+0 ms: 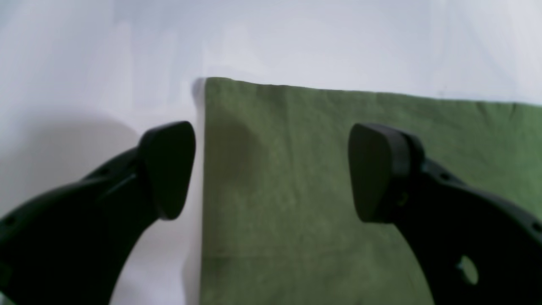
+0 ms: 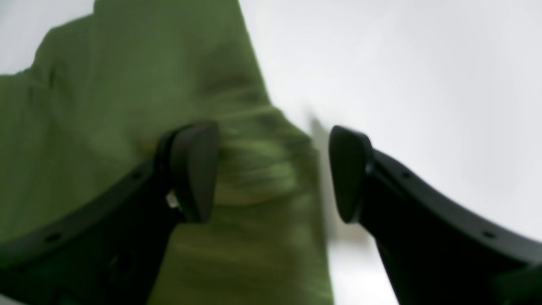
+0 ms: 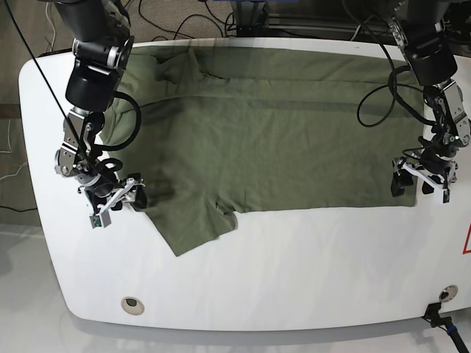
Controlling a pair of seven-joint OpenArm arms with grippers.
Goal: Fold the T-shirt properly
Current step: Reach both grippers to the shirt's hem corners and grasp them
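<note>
The olive-green T-shirt (image 3: 280, 140) lies spread flat and sideways on the white table (image 3: 294, 279), hem toward the right and one sleeve (image 3: 193, 228) pointing to the front. My left gripper (image 3: 409, 184) is open at the shirt's front hem corner. In the left wrist view (image 1: 271, 173) one finger (image 1: 169, 169) is over bare table and the other (image 1: 381, 173) over the cloth (image 1: 296, 169). My right gripper (image 3: 131, 198) is open at the shirt's left edge beside the sleeve. In the blurred right wrist view (image 2: 271, 173) it straddles the bunched fabric edge (image 2: 262, 178).
The table's rounded front edge runs along the bottom, with a round grommet (image 3: 132, 303) at front left. A black fitting (image 3: 439, 307) and a red marking (image 3: 466, 259) sit at the right edge. Cables (image 3: 375, 95) hang from the arm on the right, over the shirt.
</note>
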